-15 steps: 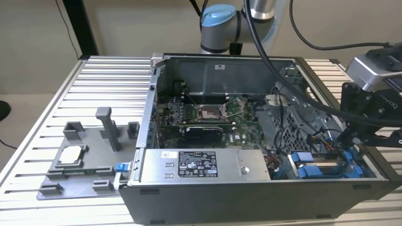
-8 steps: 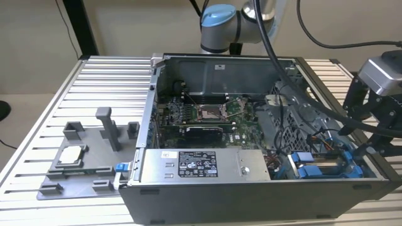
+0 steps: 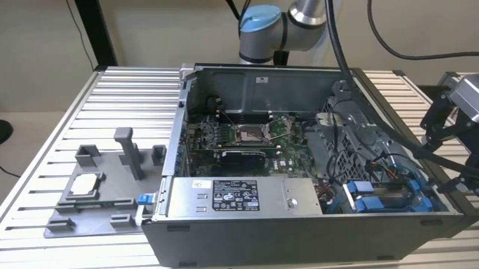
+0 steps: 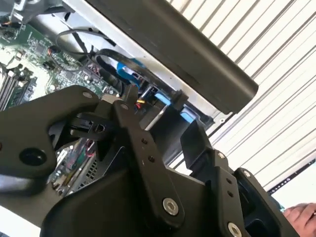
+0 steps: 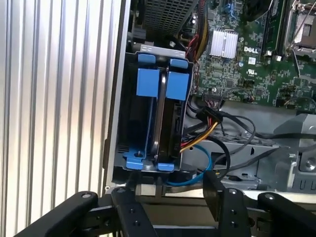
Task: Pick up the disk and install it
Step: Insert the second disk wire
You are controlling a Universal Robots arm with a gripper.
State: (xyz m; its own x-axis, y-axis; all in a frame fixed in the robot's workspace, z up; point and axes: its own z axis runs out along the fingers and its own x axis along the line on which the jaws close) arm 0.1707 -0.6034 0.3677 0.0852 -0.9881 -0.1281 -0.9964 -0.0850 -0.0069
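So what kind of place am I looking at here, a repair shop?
More likely a robotics test bench. A robot arm stands behind an opened computer case on a ribbed aluminium table, and a grey fixture tray for parts sits beside the case.

The arm (image 3: 288,25) is silver-grey metal tube with a rounded light-blue joint cap (image 3: 258,22), rising just behind the open computer case (image 3: 299,168). Black cables (image 3: 351,73) run along it and over the case's rim. In both wrist views the gripper (image 5: 170,197) is matte black: flat angular linkage plates (image 4: 143,153) joined by round silver screws (image 4: 170,206) and pivot pins.
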